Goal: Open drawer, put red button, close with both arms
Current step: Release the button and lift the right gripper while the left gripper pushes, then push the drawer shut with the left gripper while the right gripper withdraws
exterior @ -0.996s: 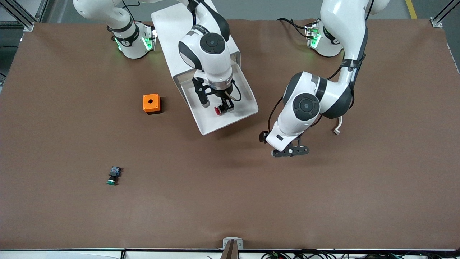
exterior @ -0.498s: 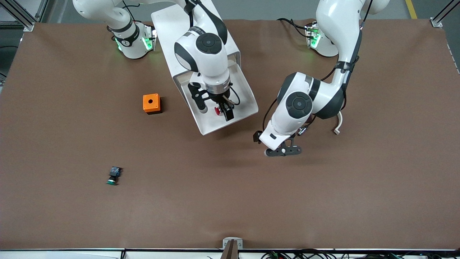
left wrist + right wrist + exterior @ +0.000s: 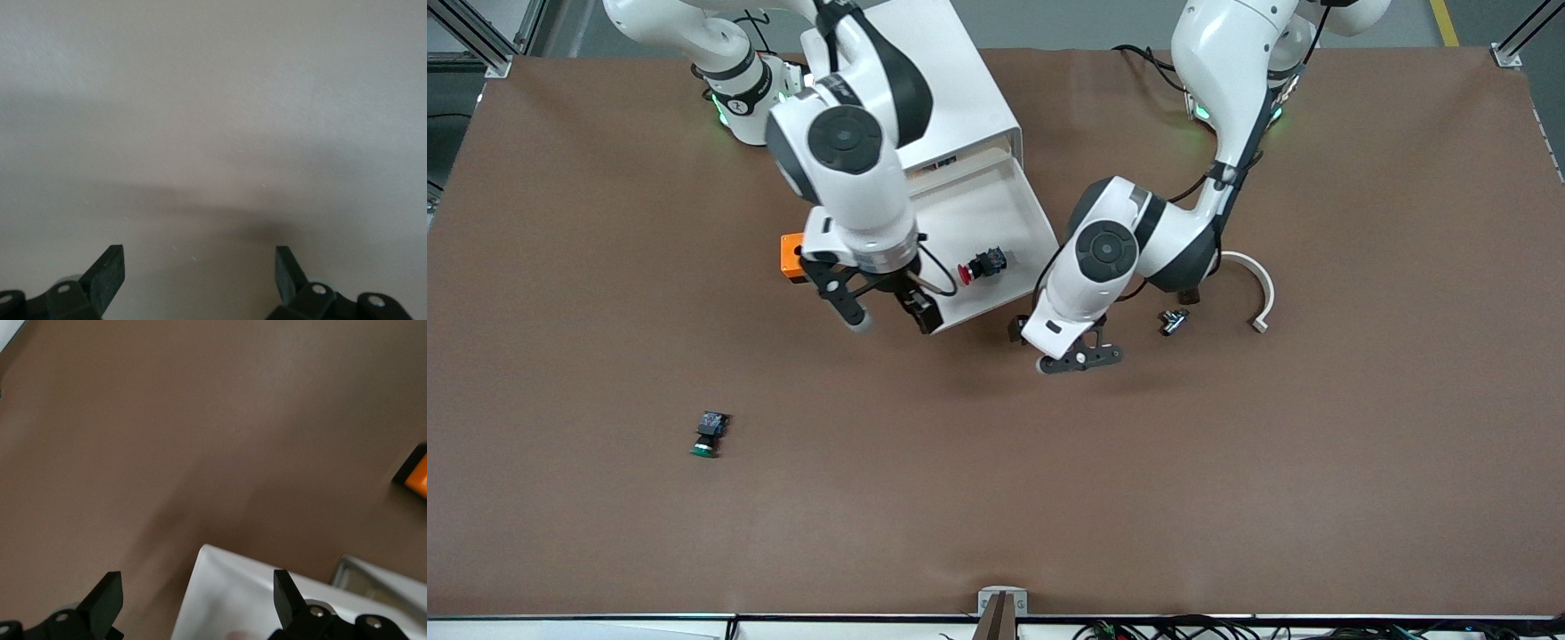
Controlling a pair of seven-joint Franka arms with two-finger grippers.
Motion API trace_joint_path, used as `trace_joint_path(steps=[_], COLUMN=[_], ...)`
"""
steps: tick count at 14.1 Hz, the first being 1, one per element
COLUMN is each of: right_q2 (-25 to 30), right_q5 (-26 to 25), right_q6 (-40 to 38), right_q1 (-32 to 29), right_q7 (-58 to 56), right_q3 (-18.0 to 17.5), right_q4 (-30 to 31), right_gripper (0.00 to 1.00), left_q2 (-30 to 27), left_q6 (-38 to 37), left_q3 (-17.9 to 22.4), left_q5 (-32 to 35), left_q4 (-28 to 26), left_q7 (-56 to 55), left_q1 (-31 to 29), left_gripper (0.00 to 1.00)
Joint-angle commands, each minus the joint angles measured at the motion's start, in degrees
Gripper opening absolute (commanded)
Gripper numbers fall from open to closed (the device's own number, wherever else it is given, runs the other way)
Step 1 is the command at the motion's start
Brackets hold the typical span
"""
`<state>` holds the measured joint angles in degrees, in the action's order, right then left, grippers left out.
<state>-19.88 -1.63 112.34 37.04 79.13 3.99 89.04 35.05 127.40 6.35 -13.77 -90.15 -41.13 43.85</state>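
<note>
Much of the orange box is hidden by the right arm. Red-capped and black-bodied, the red button is seen lying in the pulled-out drawer. Both the right gripper, over the drawer's corner, and the left gripper, over bare table, are spread, empty.

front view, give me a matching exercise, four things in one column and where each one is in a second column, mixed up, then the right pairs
Things:
1. red button
2. green button
3. orange box
4. right hand

Places:
A. on the bare table, nearest the front camera of the four
B. lying in the open drawer
C. over the drawer's front corner, fingers open, holding nothing
D. on the table beside the drawer, partly hidden by the right arm

Pairs: 1-B, 2-A, 3-D, 4-C
</note>
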Motion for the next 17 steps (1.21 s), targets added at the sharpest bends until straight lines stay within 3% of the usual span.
trace_joint_path(steps=[1, 4, 8, 14, 17], right_q2=[4.5, 7.1, 9.9, 10.0, 9.8], right_q5=[2.1, 4.3, 5.2, 5.1, 5.0], right_q6=[-6.0, -14.2, -19.7, -21.6, -22.5], right_q1=[-6.8, -14.3, -25.2, -38.6, -42.7], right_q7=[-13.8, -29.7, -51.4, -78.4, -85.0], right_q3=[-1.0, -0.9, -0.9, -0.8, -0.8], right_q4=[-0.5, -2.8, -2.8, -2.8, -2.7], right_gripper=[1.0, 1.0, 1.0, 1.0, 1.0], left_q2=[0.4, 0.4, -0.1, -0.3, -0.3], left_q6=[0.0, -0.2, -2.2, -4.3, -6.0], left_q3=[0.4, 0.3, -3.8, -11.6, -14.4], left_q5=[-0.9, -0.9, -1.3, -1.3, -1.4], left_q4=[1.0, 1.0, 0.9, 0.8, 0.6], left_q7=[-3.8, -7.6, -14.7, -25.0, -26.2], left_q1=[2.2, 4.5, 5.2, 5.2, 5.2], left_gripper=[0.99, 0.99, 0.99, 0.99, 0.99])
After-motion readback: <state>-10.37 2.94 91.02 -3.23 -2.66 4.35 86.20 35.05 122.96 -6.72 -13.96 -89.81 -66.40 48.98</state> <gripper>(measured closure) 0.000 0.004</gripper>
